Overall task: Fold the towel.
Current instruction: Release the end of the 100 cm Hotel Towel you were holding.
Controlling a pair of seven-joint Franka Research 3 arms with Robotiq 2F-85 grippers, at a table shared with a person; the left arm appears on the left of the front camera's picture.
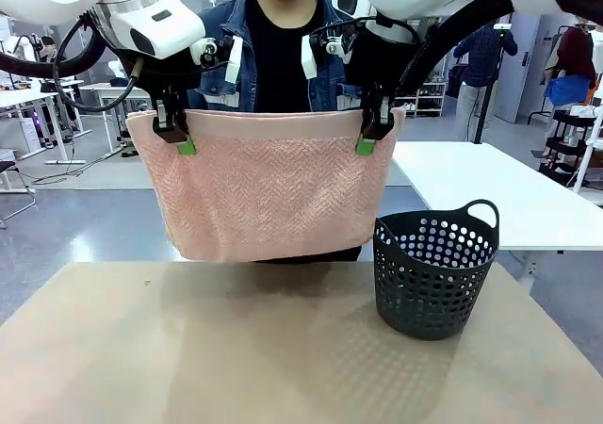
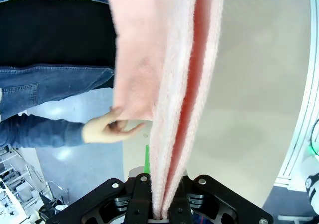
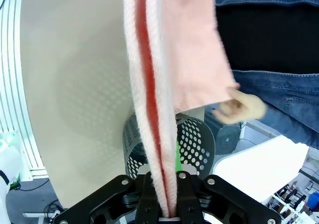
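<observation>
two grippers pinch the top edge of one towel. the left gripper (image 1: pixel 179 139) is closed tight on the towel (image 1: pixel 273 188) near its upper left corner, green pads pressed into the cloth. in the left wrist view the doubled pink layers run straight down between its fingers with no gap on either side. the right gripper (image 1: pixel 372 137) is clamped the same way near the upper right corner, and the right wrist view shows the folded edge squeezed between its fingers. the grippers sit level and well apart, so the towel hangs stretched flat between them, hem band along the top, lower edge free near the far edge of the table (image 1: pixel 188 349). it hangs in front of the person (image 1: pixel 278 57) in a denim jacket at the far side. in the wrist views the layer on the person's side hangs apart from the rest. one hand (image 2: pixel 107 129) touches that layer's loose corner on the left gripper's side, and another hand (image 3: pixel 241 108), blurred, is at the corner on the right gripper's side. a dark basket (image 1: pixel 435 269) with round holes stands upright on the table, beside the towel's lower right corner.
</observation>
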